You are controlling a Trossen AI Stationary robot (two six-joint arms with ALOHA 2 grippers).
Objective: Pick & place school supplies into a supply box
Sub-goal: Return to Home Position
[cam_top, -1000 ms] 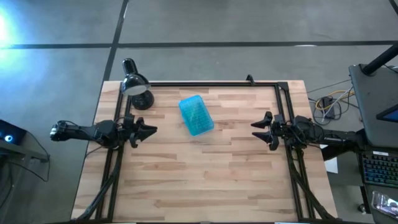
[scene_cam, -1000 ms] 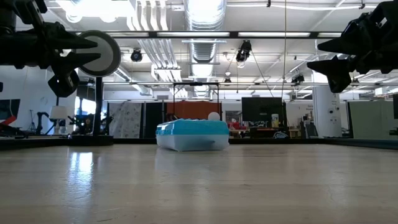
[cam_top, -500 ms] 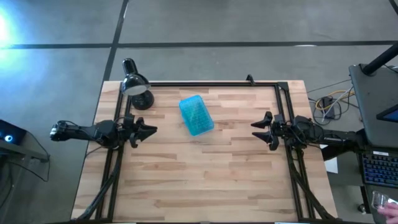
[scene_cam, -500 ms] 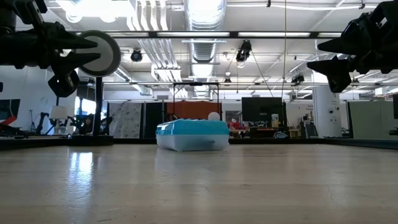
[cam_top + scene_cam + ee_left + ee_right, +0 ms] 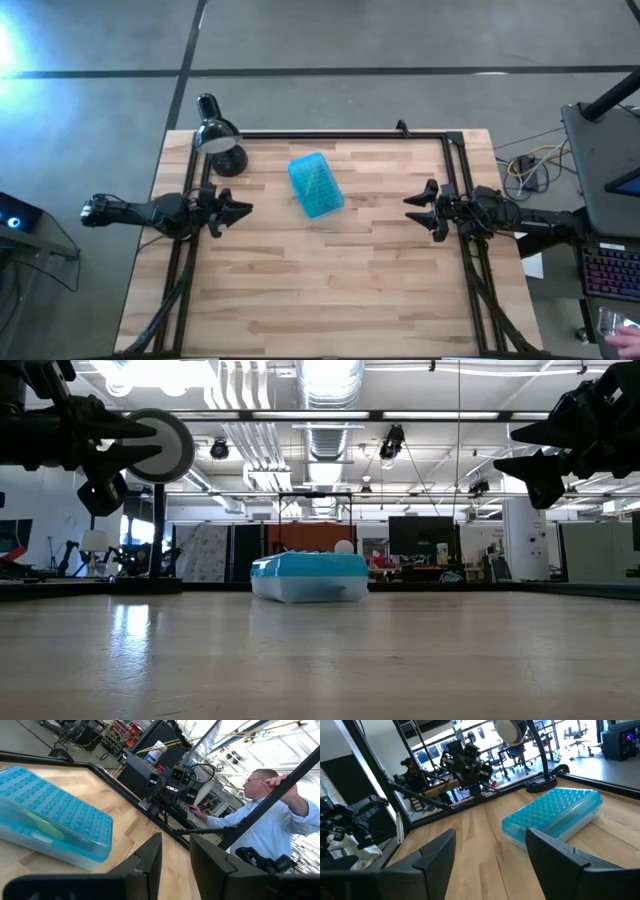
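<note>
Looks pretty much done: supply box lies closed toward 12 o'clock, nothing loose on the table. Left gripper at 9, right gripper at 3, the left nearly closed, the right half open, both empty.

Grey concrete floor surrounds the wooden table; silver ducts run under the ceiling.

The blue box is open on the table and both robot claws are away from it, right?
Not open: the supply box is closed, lid down over the tray, as the low view shows. Both the left gripper and right gripper are indeed away from it.
</note>
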